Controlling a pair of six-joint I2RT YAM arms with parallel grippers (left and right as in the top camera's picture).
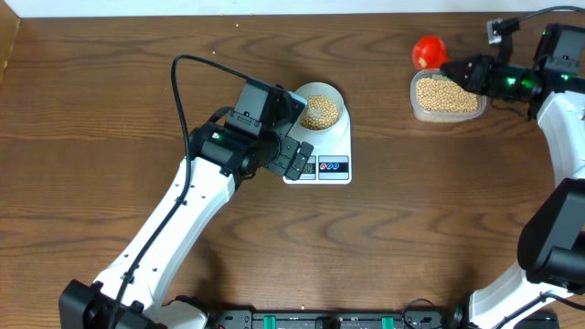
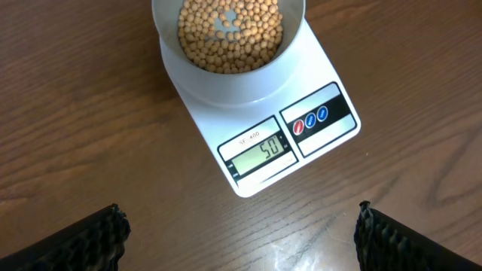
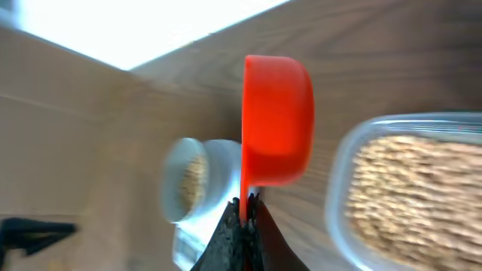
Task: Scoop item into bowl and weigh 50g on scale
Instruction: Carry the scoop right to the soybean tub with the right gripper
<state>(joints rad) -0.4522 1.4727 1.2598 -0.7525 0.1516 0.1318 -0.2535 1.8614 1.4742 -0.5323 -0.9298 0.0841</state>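
Beans [image 2: 230, 34]: tan-yellow, plain.
Bowl [image 2: 226, 89]: pale white.
Scale [image 2: 320, 71]: white; grey-green display; black panel with one red and two blue buttons.
Scoop [image 3: 277, 120]: bright red-orange.
Tub [image 1: 448, 117]: clear.
Table [image 2: 75, 113]: dark brown, streaked wood grain.

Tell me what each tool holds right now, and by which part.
Right tool grips the red scoop by its handle, shut on it. Left tool is open and holds nothing.
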